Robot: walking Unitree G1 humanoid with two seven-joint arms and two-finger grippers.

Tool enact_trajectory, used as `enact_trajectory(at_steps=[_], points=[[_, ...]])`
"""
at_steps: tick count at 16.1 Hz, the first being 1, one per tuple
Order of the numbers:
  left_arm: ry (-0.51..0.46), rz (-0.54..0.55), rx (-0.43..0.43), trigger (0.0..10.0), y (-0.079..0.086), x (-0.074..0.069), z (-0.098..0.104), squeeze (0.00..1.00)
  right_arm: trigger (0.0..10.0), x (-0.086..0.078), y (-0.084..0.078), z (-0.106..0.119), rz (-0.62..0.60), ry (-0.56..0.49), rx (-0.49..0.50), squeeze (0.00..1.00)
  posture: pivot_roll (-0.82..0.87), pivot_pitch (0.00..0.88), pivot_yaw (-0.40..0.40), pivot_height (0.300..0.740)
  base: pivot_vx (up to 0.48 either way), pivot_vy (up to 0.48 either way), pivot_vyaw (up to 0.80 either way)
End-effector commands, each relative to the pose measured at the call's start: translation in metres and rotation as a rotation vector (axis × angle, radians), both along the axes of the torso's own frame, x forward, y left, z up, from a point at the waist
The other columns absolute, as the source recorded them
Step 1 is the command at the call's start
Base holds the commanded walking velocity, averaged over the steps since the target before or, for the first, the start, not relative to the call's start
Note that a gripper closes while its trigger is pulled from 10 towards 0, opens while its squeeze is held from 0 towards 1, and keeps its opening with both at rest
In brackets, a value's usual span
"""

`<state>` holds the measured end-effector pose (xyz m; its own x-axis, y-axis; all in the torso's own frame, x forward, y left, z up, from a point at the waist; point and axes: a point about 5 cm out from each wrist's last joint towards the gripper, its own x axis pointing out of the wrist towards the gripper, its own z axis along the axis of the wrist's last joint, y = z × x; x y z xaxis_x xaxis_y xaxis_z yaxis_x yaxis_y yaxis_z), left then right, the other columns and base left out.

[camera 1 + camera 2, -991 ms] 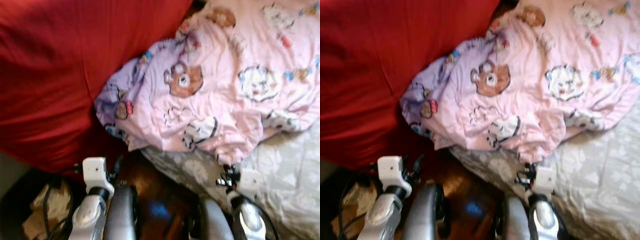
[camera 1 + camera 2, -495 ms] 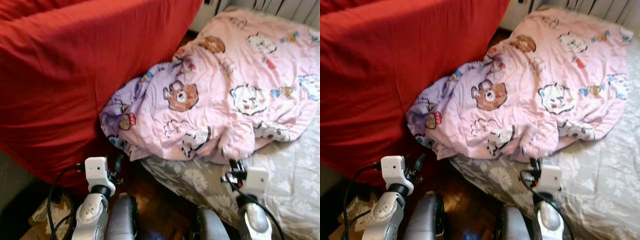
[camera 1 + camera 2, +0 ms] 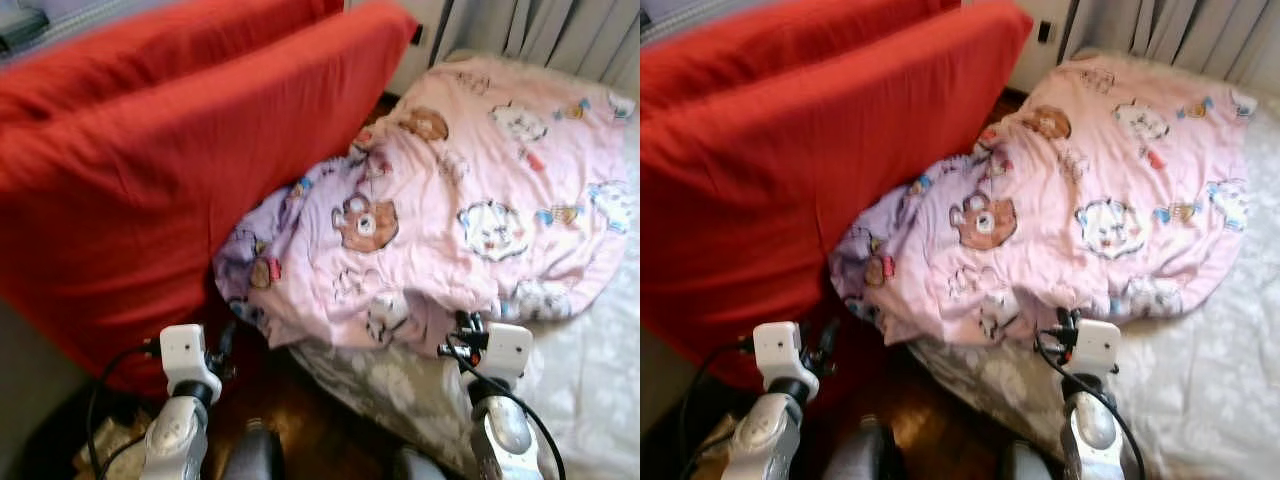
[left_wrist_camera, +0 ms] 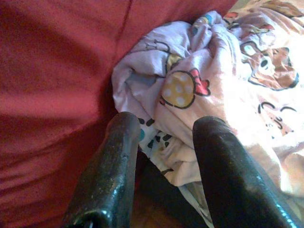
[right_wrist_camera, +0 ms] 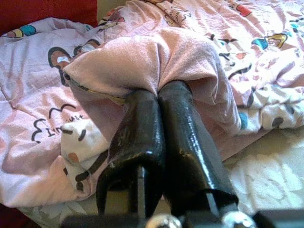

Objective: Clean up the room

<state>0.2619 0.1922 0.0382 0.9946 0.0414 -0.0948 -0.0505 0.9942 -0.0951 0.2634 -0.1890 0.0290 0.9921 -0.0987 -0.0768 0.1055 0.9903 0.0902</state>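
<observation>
Starting at our left, we see a big red cushion [image 3: 150, 170] leaning up against the bedding, and below it our left gripper [image 4: 164, 166] hangs with its two black fingers spread apart and nothing between them, pointed at the bunched lilac corner of the pink cartoon blanket [image 3: 450, 210] where it presses against the red fabric. That blanket lies crumpled across the grey floral mattress [image 3: 1200, 400], its near edge drooping over the side toward the dark wooden floor [image 3: 310, 420]. Further right, our right gripper [image 5: 159, 95] has its fingers pressed together on a fold of the blanket's near edge, the cloth puckered around the tips. We judge the step in hand to be straightening or lifting the blanket. Our worry is that the pinch holds only a thin fold, so a hard pull could let the cloth slip free; the corner wedged by the cushion could also drag and snag, and the loose cable [image 3: 110, 400] by our left arm might catch as we move.
</observation>
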Motion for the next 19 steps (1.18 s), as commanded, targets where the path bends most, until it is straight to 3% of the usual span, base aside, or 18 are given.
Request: enact_trajectory(at_steps=[1, 4, 7, 12, 13, 14, 19], points=[[0.018, 0.011, -0.005, 10.0, 0.005, -0.002, -0.005, 0.0, 10.0, -0.004, -0.003, -0.006, -0.009, 0.029, -0.001, 0.0, 0.05, 0.1, -0.014, 0.74, 0.0, 0.0, 0.0], [0.091, 0.022, -0.019, 10.0, 0.01, -0.009, -0.021, 0.0, 10.0, -0.003, -0.004, -0.007, -0.017, 0.035, -0.004, 0.0, 0.05, 0.083, -0.008, 0.74, 0.0, 0.0, 0.0], [0.238, 0.049, -0.037, 10.0, 0.015, -0.021, -0.051, 0.0, 10.0, 0.0, -0.003, -0.007, -0.017, 0.036, -0.001, 0.0, 0.04, 0.069, -0.007, 0.74, 0.0, 0.0, 0.0], [0.511, 0.082, 0.004, 10.0, 0.022, -0.053, -0.092, 0.0, 10.0, -0.002, 0.003, -0.011, -0.003, 0.047, 0.012, 0.0, 0.04, 0.047, -0.009, 0.74, 0.0, 0.0, 0.0], [0.525, 0.085, 0.011, 10.0, 0.022, -0.056, -0.094, 0.0, 10.0, -0.002, 0.004, -0.011, -0.002, 0.043, 0.014, 0.0, 0.04, 0.047, -0.009, 0.74, 0.0, 0.0, 0.0], [0.59, 0.115, 0.024, 10.0, 0.024, -0.067, -0.102, 0.0, 10.0, -0.002, 0.004, -0.011, 0.003, 0.042, 0.014, 0.0, 0.03, 0.038, -0.007, 0.74, 0.0, 0.0, 0.0], [0.658, 0.137, 0.009, 10.0, 0.022, -0.085, -0.113, 0.0, 10.0, -0.003, 0.004, -0.011, 0.002, 0.037, 0.011, 0.0, 0.03, 0.036, -0.002, 0.74, 0.0, 0.0, 0.0]])
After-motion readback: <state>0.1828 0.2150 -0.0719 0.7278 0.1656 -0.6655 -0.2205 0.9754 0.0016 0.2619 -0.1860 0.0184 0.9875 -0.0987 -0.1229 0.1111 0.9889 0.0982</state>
